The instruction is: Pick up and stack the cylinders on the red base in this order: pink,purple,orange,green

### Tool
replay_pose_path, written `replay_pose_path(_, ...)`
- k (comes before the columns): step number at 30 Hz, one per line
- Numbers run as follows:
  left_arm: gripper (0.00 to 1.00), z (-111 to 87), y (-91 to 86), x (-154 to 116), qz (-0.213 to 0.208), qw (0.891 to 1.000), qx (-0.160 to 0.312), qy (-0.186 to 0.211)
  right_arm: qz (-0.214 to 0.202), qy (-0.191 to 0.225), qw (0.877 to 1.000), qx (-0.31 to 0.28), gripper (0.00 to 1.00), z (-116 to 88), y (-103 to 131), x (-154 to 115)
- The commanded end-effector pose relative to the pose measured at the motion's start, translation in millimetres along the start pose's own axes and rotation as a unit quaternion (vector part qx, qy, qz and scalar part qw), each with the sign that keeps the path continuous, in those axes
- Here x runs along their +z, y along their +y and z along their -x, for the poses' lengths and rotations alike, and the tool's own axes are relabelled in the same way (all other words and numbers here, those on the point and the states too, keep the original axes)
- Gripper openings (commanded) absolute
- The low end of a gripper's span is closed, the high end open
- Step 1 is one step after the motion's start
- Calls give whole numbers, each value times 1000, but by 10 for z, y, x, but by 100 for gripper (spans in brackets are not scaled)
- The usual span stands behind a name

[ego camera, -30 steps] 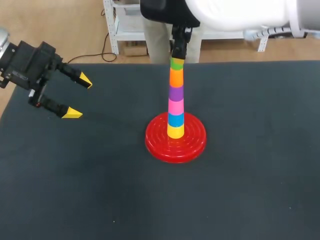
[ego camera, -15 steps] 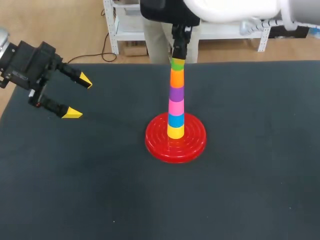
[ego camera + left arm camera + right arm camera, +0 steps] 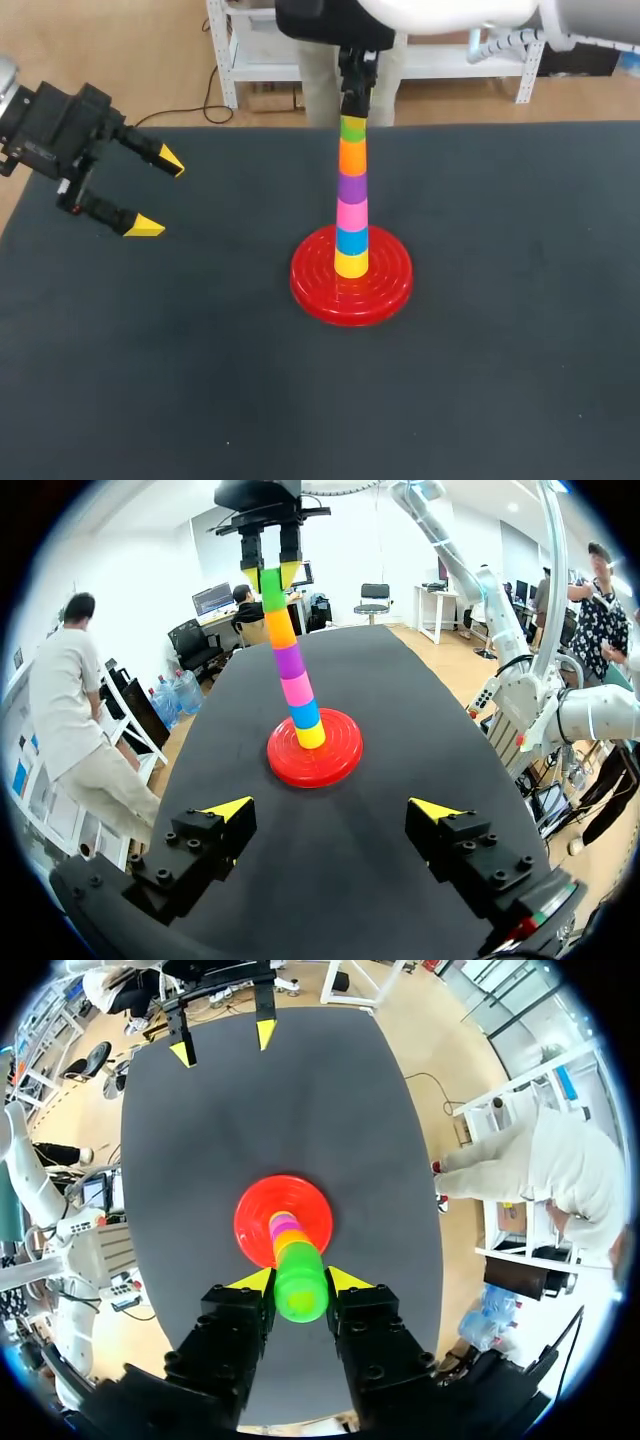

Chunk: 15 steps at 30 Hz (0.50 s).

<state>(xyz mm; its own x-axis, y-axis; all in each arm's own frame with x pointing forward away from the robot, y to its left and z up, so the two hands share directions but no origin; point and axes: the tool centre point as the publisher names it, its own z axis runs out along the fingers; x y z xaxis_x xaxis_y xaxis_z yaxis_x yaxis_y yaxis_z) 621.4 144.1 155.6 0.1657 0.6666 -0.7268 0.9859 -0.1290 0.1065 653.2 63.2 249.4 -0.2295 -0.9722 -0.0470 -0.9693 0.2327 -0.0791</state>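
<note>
Stack: six cyls on red base (image 3: 318, 285), all on one common axis. Axis is vertical, straight up from base centre, no visible tilt in head view. Column tapers upward, each piece a bit narrower than the one below.

Order from base up:
- yellow cyl (image 3: 350, 264), sitting on base centre
- blue cyl (image 3: 351, 241)
- pink cyl (image 3: 352, 213)
- purple cyl (image 3: 352, 186)
- orange cyl (image 3: 352, 156)
- green cyl (image 3: 352, 128), top piece, seated on orange, long axis in line w/ rest of column

Look: plain, solid-colour pieces w/ smooth sides. Base is a round red disc w/ concentric ridges, lying flat on the dark table (image 3: 500, 380). Seen down the axis in right wrist view, green top face is round and hides most of column; bands of orange, pink and yellow plus most of the base show beyond it.

R gripper (image 3: 299, 1280): directly above base, pointing straight down along stack axis. Clamped on green cyl, one finger against each side, yellow tips flanking its upper part. Left wrist view agrees: two tips either side of green at column top.

L gripper (image 3: 153, 195): well apart from base, out to its left near the table edge, above the table. Fingers spread wide, holding nothing. Fingers point toward base; in its wrist view the base and column sit ahead, centred between the two tips.
</note>
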Motion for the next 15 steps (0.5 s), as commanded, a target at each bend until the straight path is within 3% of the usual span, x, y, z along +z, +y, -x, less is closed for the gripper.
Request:
replay_pose_path(1, 100, -11, 8, 2, -1, 1000, 1, -1, 2, -2, 1000, 2, 0, -23, -12, 120)
replay_pose_path(15, 100, -11, 8, 2, -1, 1000, 1, -1, 8, 0, 1000, 5, 0, -17, -27, 151)
